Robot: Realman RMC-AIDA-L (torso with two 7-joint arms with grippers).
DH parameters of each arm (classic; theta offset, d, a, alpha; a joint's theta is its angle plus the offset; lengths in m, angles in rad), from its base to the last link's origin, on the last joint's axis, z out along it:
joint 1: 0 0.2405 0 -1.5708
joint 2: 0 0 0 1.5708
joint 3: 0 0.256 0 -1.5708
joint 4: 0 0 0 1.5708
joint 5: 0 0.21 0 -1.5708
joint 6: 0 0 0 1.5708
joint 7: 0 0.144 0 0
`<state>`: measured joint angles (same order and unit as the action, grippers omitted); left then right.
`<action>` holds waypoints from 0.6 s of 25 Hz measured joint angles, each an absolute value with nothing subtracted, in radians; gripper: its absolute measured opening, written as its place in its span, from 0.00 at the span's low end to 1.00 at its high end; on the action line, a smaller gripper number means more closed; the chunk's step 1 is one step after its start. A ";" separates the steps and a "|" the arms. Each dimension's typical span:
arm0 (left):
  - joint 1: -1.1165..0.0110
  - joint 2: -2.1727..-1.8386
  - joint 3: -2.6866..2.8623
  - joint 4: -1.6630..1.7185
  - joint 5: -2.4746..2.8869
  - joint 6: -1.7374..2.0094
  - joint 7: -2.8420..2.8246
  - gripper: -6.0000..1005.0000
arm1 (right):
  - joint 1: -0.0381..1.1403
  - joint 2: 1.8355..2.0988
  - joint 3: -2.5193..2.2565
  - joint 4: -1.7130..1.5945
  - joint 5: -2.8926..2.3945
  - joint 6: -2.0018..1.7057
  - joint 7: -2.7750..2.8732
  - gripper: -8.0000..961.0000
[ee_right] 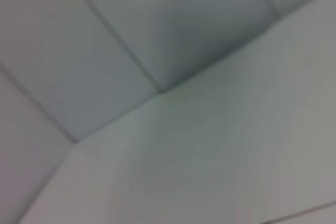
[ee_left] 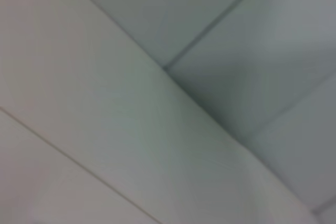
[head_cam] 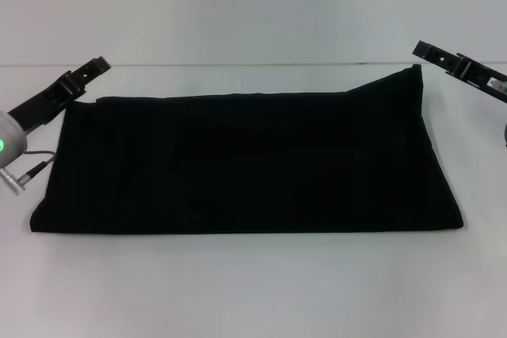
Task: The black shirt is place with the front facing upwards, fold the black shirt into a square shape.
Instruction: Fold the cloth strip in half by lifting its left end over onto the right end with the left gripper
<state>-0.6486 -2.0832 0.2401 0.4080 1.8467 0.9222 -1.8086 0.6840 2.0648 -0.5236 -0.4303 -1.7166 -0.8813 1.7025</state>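
Observation:
The black shirt lies on the white table as a wide folded band, with no lettering showing. Its far right corner rises in a peak. My right gripper hovers just above that peak at the table's far right, and it does not touch the cloth. My left gripper is at the far left, a little beyond the shirt's far left corner and apart from it. Neither wrist view shows the shirt.
The white table extends in front of the shirt, and its far edge meets a pale wall. A silver connector with a cable hangs off my left arm beside the shirt's left edge. Both wrist views show only pale panels with seams.

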 joint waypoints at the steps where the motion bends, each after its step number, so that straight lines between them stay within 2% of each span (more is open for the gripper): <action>1: -0.639 -2.071 0.244 0.403 1.853 0.969 -1.831 0.68 | 0.671 2.057 -0.532 -0.435 -1.719 -0.940 1.673 0.80; 4: -0.592 -2.029 0.287 0.399 1.864 1.103 -1.943 0.75 | 0.631 2.037 -0.579 -0.457 -1.771 -1.099 1.589 0.85; 6: -0.551 -1.996 0.330 0.403 1.866 1.189 -2.035 0.80 | 0.606 2.036 -0.618 -0.482 -1.804 -1.184 1.522 0.87; 10: -0.485 -1.951 0.367 0.410 1.867 1.336 -2.189 0.87 | 0.560 2.057 -0.705 -0.545 -1.850 -1.298 1.332 0.87; 15: -0.410 -1.943 0.377 0.471 1.899 1.411 -2.365 0.87 | 0.541 2.089 -0.781 -0.575 -1.882 -1.317 1.151 0.86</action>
